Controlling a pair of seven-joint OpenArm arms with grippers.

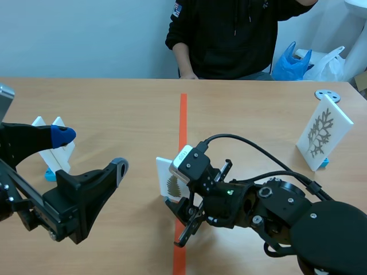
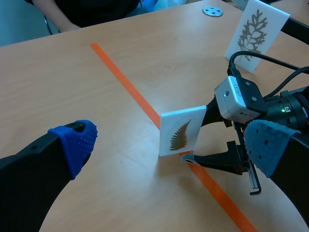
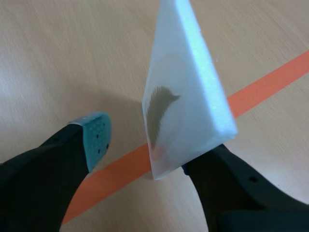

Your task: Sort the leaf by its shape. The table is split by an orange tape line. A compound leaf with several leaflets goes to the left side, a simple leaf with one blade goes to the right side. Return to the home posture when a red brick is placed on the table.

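We find the right pincer [image 3: 144, 154] low at the middle of the bench [image 1: 114, 103] with its fingers parted around the fern card [image 2: 179, 137]. It has no grip on it: the teal pad [image 3: 96, 137] stands clear of the printed face, while the other finger sits close against the card's back near its lower corner. We cannot tell whether that finger presses the card or only lies beside it. The card is a thick white foam tile bearing a brown, many-leafleted frond. It stands on its lower edge right at the orange tape line [image 1: 183, 120], covering part of it, its face turned toward the left side. A grey-white camera block [image 2: 239, 99] sits on the right arm just behind the card. On the near left, the left pincer [image 1: 91, 150] is spread wide and holds nothing, one blue pad [image 2: 77, 140] raised and the other finger lower, well apart from the fern card. Beyond it on the left side, two white cards [image 1: 54, 143] lean together on a blue stand. Far on the right side another white card [image 1: 324, 133] shows a branching, deeply lobed leaf, with a small metal disc [image 1: 327, 95] just beyond it. A person [image 1: 229, 40] in dark clothes sits across the bench, beside a blue bag [image 1: 291, 62].
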